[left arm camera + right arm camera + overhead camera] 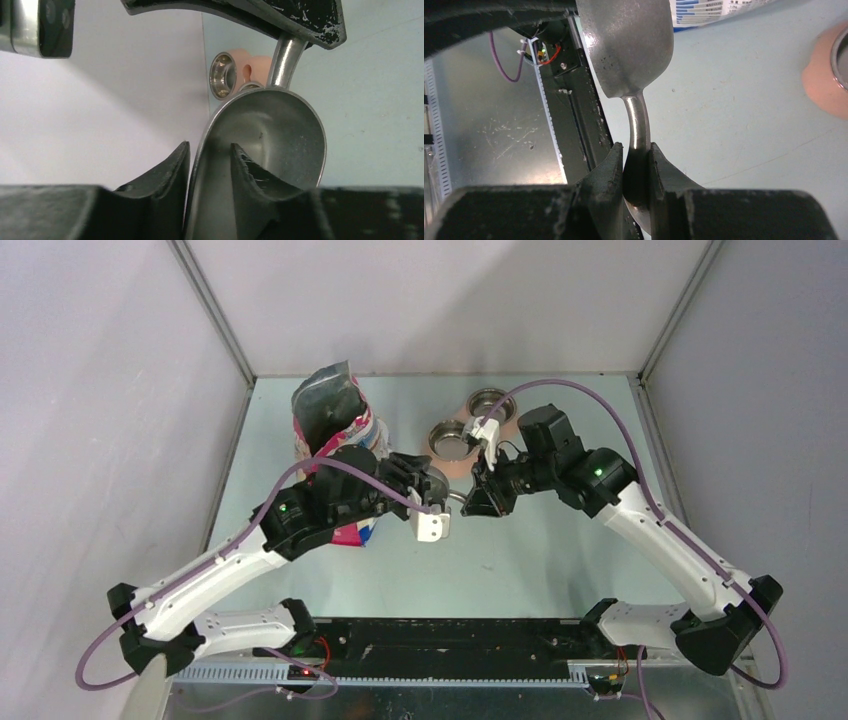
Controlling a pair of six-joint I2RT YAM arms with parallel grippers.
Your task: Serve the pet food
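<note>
Robotics lab cell, plain grey walls (90, 390), metal corner posts (213, 315), table (540, 550)

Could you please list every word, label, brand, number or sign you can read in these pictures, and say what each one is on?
No text can be read in any view.
The bag carries blue and white print, but it is too small and blurred to read.
The scoop and the bowls show no visible marking.

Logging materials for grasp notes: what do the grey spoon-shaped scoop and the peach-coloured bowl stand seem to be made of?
The grey spoon-shaped scoop: metal, likely steel, brushed finish; it shows soft reflections and fine scratches. The peach-coloured bowl stand: probably plastic or silicone, matte; even colour, rounded edges, no glare.
</note>
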